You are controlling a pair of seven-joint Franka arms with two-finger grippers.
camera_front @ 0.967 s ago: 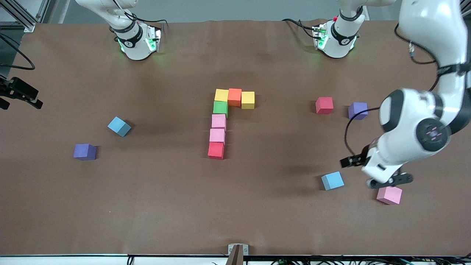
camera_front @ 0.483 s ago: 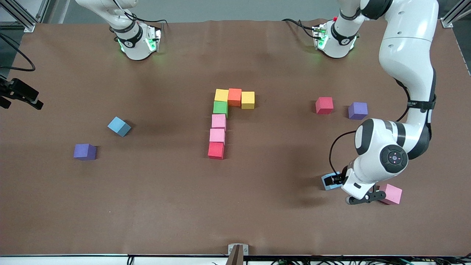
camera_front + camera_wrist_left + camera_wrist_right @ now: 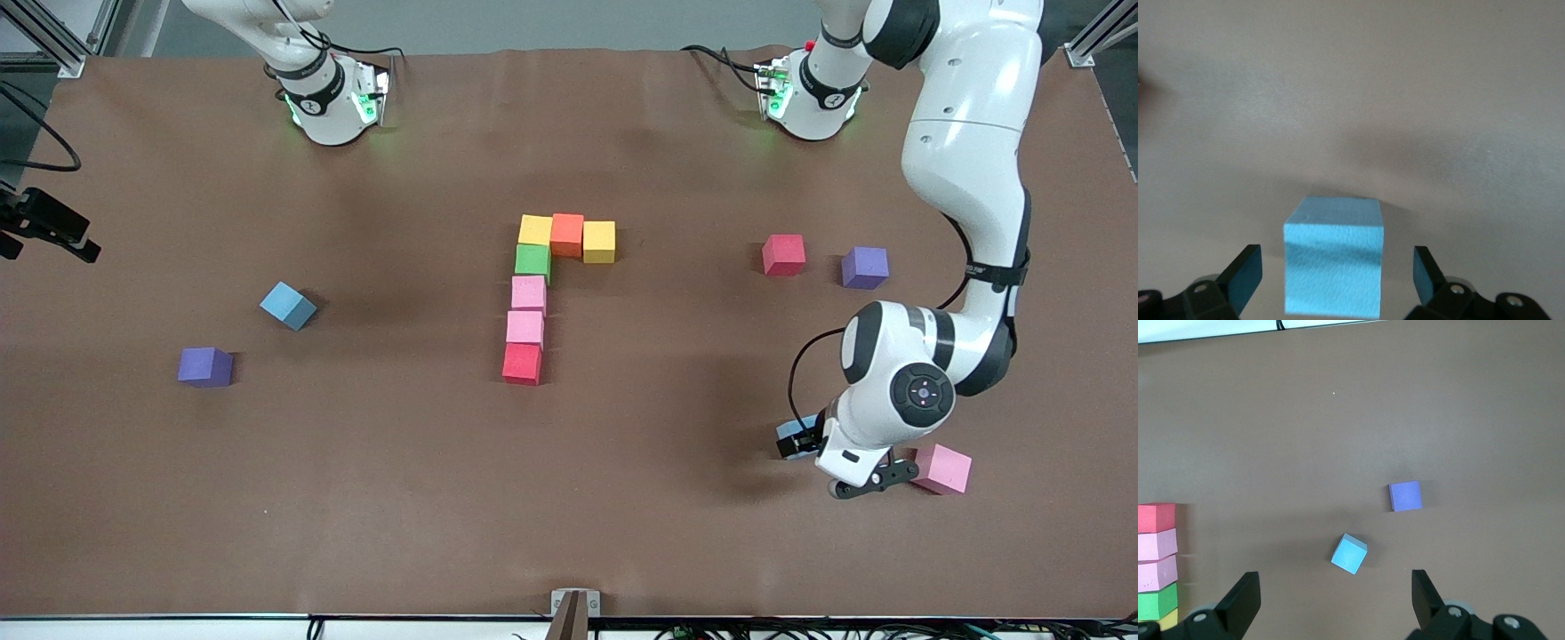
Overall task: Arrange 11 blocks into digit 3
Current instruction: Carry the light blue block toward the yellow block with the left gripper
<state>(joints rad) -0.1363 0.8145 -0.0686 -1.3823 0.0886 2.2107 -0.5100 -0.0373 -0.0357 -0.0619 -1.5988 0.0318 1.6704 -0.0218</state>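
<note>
**Blue block framed by the open left end effector**

Light-blue foam sits between the spread fingers (image 3: 1245,280) of the left end effector (image 3: 1335,279). It is released, with a gap showing on each side of the light blue block (image 3: 1333,267). It grips nothing. In the front view the arm's wrist covers most of this block, and only a corner shows at the left arm's end of the table (image 3: 400,489).

Reading the front view as a clock face centred on that block:
- A pink block (image 3: 942,469) lies near it at about 4 o'clock.
- A red block (image 3: 783,254) lies well apart at 12 o'clock.
- A purple cube (image 3: 864,267) sits just beside the red one, at about 1 o'clock.

At about 10 o'clock, in the middle of the table, stands the partial digit 3 (image 3: 533,293), made of seven cubes. Its top row is a yellow block (image 3: 535,229), an orange block (image 3: 567,235) and a second yellow block (image 3: 599,242). Below the first yellow one runs a column of a green block (image 3: 532,260), two pink ones and a red one (image 3: 522,363).

The right end effector (image 3: 1335,600) waits, released and empty, over the right arm's end of the table. On the table there lie another light blue block (image 3: 1349,554) and a second purple cube (image 3: 1405,496).
</note>
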